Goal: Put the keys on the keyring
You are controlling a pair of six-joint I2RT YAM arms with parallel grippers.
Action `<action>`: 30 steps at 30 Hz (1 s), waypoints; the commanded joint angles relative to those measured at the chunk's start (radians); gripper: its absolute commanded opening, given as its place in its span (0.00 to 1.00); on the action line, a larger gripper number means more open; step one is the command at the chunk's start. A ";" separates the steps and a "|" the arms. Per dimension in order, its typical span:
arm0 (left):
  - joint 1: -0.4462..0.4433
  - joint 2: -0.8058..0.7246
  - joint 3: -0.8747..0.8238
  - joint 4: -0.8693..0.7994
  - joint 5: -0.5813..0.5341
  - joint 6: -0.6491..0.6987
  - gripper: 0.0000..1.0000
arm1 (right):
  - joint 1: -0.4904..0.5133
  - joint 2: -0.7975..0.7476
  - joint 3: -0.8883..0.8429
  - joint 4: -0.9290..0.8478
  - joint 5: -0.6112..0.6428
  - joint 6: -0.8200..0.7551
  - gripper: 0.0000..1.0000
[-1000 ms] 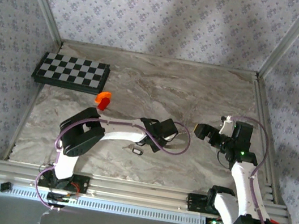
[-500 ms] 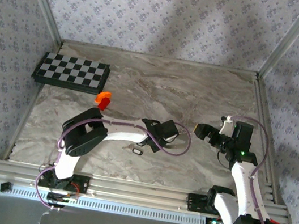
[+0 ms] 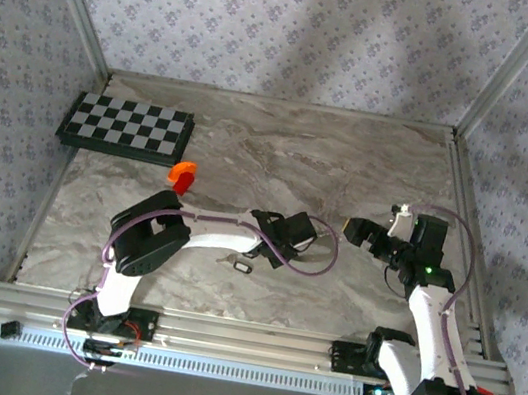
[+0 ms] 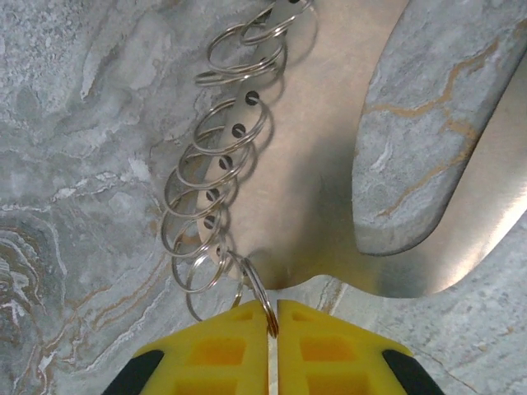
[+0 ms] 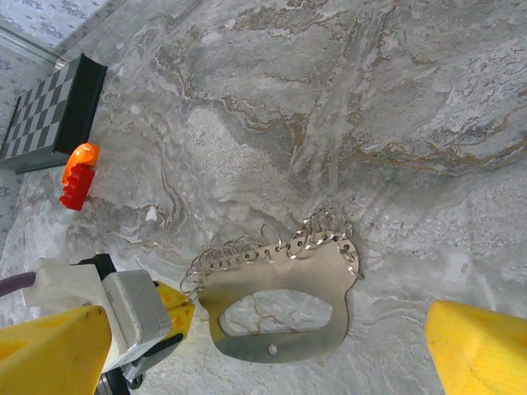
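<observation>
On my left wrist feed the left gripper (image 4: 272, 319) has its yellow fingers (image 4: 214, 350) pressed together, with only a hairline seam between them. The end ring (image 4: 263, 300) of the keyring (image 4: 321, 189) is pinched in that seam, standing on edge. From there the other split rings run away along the keyring's drilled edge, each through its own hole, overlapping one another. The keyring itself is a flat silver plate with an oval cut-out, lying on the marble table (image 4: 74, 123).

The right wrist feed gives me what that close-up cannot: the whole plate, with the rings along its far edge and the left gripper at the keyring's left end. The right gripper (image 5: 268, 333) has its fingers (image 5: 478, 350) spread wide apart on the keyring's near side, one out to each side, holding nothing. An orange-red block (image 5: 76, 174) lies well away from the keyring, up and to the left, with a checkerboard (image 5: 49, 115) just past it.

Overhead I get the key (image 3: 243, 268). Its black head and thin blade lie flat and loose on the table, just nearside of the left gripper that clamps the keyring's end.
</observation>
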 commanded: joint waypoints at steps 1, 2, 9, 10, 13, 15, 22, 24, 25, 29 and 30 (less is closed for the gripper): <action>-0.007 -0.043 0.006 0.001 -0.006 0.001 0.08 | -0.009 -0.016 -0.006 0.012 -0.023 0.017 1.00; -0.007 -0.064 -0.004 0.006 -0.005 0.004 0.04 | -0.009 -0.017 -0.006 0.015 -0.024 0.019 1.00; -0.005 -0.226 -0.082 0.028 0.054 0.028 0.00 | -0.010 -0.022 -0.008 0.028 -0.035 0.033 1.00; -0.006 -0.251 -0.094 0.030 0.073 0.034 0.00 | -0.009 -0.023 -0.010 0.033 -0.041 0.036 1.00; -0.006 -0.328 -0.129 0.029 0.138 0.053 0.00 | -0.004 -0.041 -0.020 0.073 -0.085 0.054 1.00; -0.006 -0.393 -0.157 0.028 0.175 0.072 0.00 | 0.014 -0.071 -0.036 0.126 -0.118 0.078 1.00; -0.005 -0.618 -0.218 0.015 0.301 0.140 0.00 | 0.179 -0.181 -0.048 0.233 -0.109 0.078 0.99; -0.005 -0.684 -0.234 0.016 0.322 0.157 0.00 | 0.231 -0.207 -0.055 0.276 -0.114 0.077 0.96; -0.005 -0.722 -0.245 0.022 0.332 0.164 0.00 | 0.267 -0.228 -0.064 0.314 -0.122 0.079 0.92; -0.004 -0.854 -0.279 0.041 0.370 0.189 0.00 | 0.397 -0.309 -0.099 0.454 -0.131 0.090 0.81; -0.004 -0.883 -0.285 0.040 0.377 0.201 0.00 | 0.432 -0.324 -0.109 0.493 -0.137 0.088 0.79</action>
